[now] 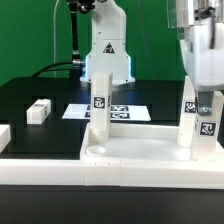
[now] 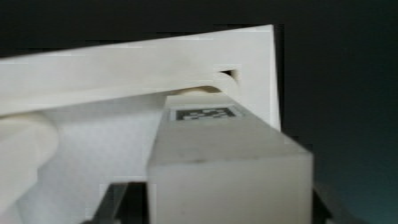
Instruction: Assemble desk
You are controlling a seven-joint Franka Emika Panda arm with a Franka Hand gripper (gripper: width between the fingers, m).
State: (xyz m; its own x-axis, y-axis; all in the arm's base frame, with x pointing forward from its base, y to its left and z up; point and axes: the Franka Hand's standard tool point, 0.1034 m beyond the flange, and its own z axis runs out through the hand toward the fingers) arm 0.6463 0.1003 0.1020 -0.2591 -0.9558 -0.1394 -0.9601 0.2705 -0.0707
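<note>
The desk panel (image 1: pixel 140 158) is a large white rimmed board at the front of the exterior view. One white tagged leg (image 1: pixel 100 100) stands upright on its corner at the exterior view's left. My gripper (image 1: pixel 205 106) is shut on a second tagged leg (image 1: pixel 192 128) and holds it upright over the panel's corner at the exterior view's right. In the wrist view this leg (image 2: pixel 210 140) fills the space between my dark fingers (image 2: pixel 135 200), its far end at a notch in the panel's corner (image 2: pixel 235 72). A third leg (image 1: pixel 38 110) lies loose on the black table.
The marker board (image 1: pixel 125 112) lies flat on the black table behind the panel. White border rails (image 1: pixel 40 170) run along the front, and another white block shows at the far left edge (image 1: pixel 3 136). The arm's base (image 1: pixel 108 50) stands at the back.
</note>
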